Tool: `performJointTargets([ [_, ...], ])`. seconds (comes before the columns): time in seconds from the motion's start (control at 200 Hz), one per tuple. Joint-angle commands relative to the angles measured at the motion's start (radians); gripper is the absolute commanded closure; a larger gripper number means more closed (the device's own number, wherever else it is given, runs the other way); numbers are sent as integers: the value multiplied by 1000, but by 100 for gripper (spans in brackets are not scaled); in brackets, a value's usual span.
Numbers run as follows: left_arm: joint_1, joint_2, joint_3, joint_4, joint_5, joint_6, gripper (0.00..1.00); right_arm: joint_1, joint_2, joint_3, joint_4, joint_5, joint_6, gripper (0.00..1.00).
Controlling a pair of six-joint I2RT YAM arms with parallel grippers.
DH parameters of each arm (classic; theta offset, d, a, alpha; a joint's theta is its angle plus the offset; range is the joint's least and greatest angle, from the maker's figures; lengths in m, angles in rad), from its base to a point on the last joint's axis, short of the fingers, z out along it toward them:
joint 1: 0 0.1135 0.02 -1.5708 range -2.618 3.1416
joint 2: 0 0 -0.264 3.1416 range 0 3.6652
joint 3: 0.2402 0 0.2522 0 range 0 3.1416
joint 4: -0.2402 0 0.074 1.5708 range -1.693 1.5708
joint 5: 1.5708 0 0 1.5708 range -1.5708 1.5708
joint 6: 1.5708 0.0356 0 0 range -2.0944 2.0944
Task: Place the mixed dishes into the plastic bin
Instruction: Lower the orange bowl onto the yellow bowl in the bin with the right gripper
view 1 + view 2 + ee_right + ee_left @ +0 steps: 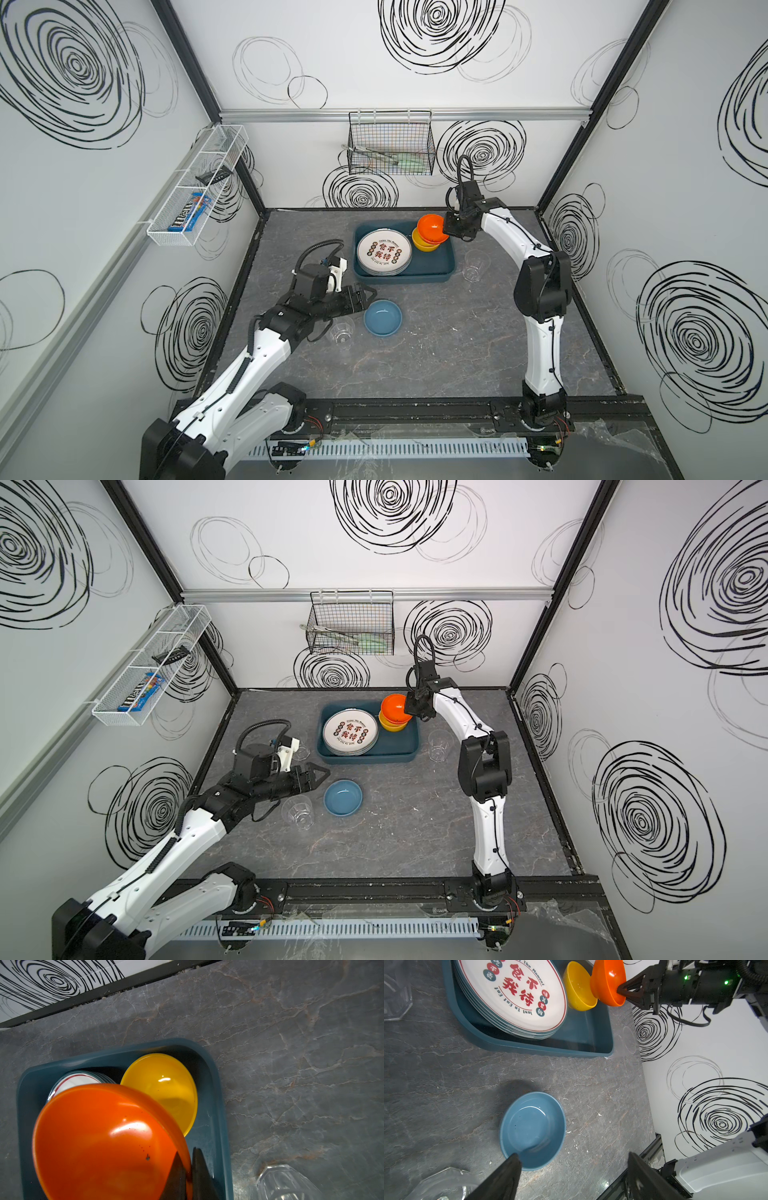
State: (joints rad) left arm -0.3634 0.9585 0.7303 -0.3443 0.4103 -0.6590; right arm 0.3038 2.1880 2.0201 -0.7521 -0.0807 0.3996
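The right end effector point(447, 232) is clamping the rim of the orange bowl point(430, 226), holding it tilted over the yellow bowl point(424, 248) in the far right corner of the teal plastic bin point(432, 272). The bin is also holding a stack of white plates point(384, 251) printed with red Chinese characters. The left end effector point(371, 298) is hovering, jaws apart, just beside the blue bowl point(382, 318) on the desk point(457, 353).

Robotics lab test booth. White walls point(340, 50) printed with black scribbled swirls enclose a grey marble-patterned bench point(436, 361), framed by black metal posts point(185, 58). A left arm point(266, 357) and right arm point(542, 353) are bolted to a rail point(415, 409) along the bench's front edge. A wire basket point(390, 143) hangs above its back edge.
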Motion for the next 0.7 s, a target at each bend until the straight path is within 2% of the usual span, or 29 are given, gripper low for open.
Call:
performJointTargets([
  [0.0, 6, -13, -11, 47, 13, -11, 16, -8, 31, 69, -41, 10, 10, 93],
  [0.405, 6, -23, -39, 59, 15, -28, 16, -15, 150, 204, -44, -8, 6, 92],
  [0.695, 7, -26, -57, 67, 12, -39, 16, -14, 193, 229, -42, -9, 1, 90],
])
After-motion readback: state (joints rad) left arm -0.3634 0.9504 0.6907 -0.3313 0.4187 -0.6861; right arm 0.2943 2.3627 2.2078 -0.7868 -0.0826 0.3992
